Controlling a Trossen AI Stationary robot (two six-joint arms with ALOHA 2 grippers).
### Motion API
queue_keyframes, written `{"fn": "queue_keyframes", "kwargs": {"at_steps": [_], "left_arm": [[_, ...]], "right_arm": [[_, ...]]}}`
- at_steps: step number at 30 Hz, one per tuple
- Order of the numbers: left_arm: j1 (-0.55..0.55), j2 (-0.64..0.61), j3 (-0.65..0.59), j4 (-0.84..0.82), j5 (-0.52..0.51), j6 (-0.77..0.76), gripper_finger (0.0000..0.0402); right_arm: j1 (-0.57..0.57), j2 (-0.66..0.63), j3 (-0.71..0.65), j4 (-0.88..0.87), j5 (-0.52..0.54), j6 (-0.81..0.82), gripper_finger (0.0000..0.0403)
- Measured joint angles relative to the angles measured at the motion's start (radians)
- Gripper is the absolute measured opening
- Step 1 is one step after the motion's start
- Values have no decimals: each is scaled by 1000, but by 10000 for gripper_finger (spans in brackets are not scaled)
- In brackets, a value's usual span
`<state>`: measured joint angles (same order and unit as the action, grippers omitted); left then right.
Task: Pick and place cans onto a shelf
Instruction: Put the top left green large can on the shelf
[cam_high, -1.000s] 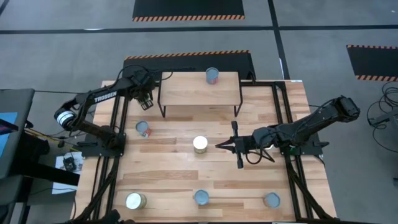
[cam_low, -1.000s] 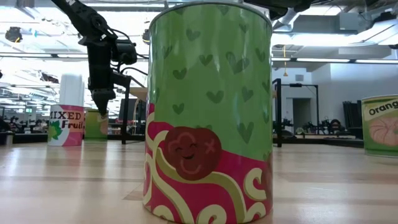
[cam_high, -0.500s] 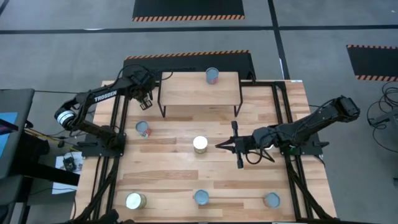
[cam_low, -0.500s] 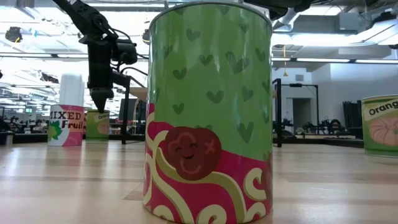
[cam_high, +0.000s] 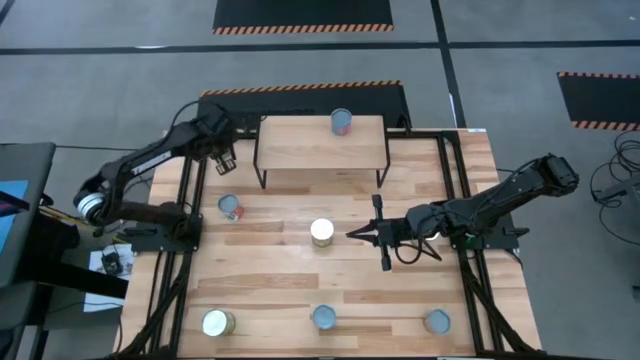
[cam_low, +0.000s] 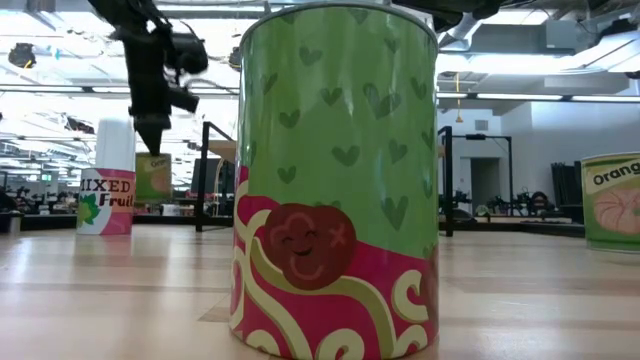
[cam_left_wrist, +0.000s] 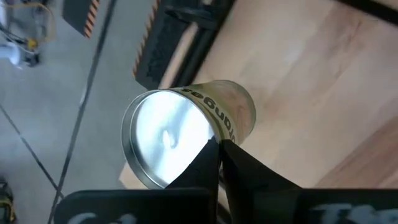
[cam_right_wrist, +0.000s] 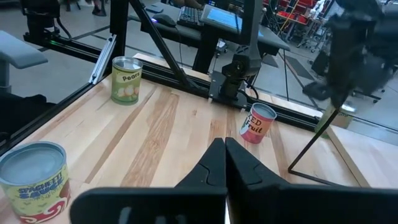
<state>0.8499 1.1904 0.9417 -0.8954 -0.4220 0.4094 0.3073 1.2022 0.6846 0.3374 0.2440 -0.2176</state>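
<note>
My left gripper (cam_high: 222, 152) is above the table's far left corner, beside the shelf (cam_high: 322, 142), and is shut on a green-labelled can (cam_left_wrist: 186, 134) with a silvery top. The can also shows in the low view (cam_low: 152, 178), hanging in the air. My right gripper (cam_high: 352, 235) is shut and empty. It is held high over the table and points at the pale-topped can (cam_high: 322, 232) standing at the centre. One blue-topped can (cam_high: 341, 122) stands on the shelf's plank. My left gripper pinches the can's top rim (cam_left_wrist: 210, 132) between its two fingers, one on the lid side and one on the labelled wall. The fingers come from above, pointing down. The can hangs below them, clear of the table and slightly tilted.
A red-labelled can (cam_high: 231, 207) stands left of centre. Three cans (cam_high: 217, 323) (cam_high: 324, 318) (cam_high: 436, 321) stand along the near edge. In the low view the big green can (cam_low: 335, 180) fills the foreground. Black rails run along both table sides.
My left gripper has gone up and toward the table's far left corner with the can. The can stood on the table a second ago and now hangs clear of it.
</note>
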Motion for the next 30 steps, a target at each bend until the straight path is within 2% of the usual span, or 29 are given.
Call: {"fn": "queue_keyframes", "kwargs": {"at_steps": [5, 11, 16, 23, 30], "left_arm": [[-28, -142, 53, -119, -4, 0, 0], [-68, -287, 198, -320, -17, -12, 0], [-133, -353, 336, -433, 69, -29, 0], [-346, -376, 425, -455, 192, -43, 0], [-585, -317, 432, -430, 195, -118, 0]], "right_arm": [[0, 0, 0, 0, 0, 0, 9], [0, 0, 0, 7, 0, 0, 7], [0, 0, 0, 11, 0, 0, 8], [0, 0, 0, 10, 0, 0, 8], [0, 0, 0, 9, 0, 1, 8]]}}
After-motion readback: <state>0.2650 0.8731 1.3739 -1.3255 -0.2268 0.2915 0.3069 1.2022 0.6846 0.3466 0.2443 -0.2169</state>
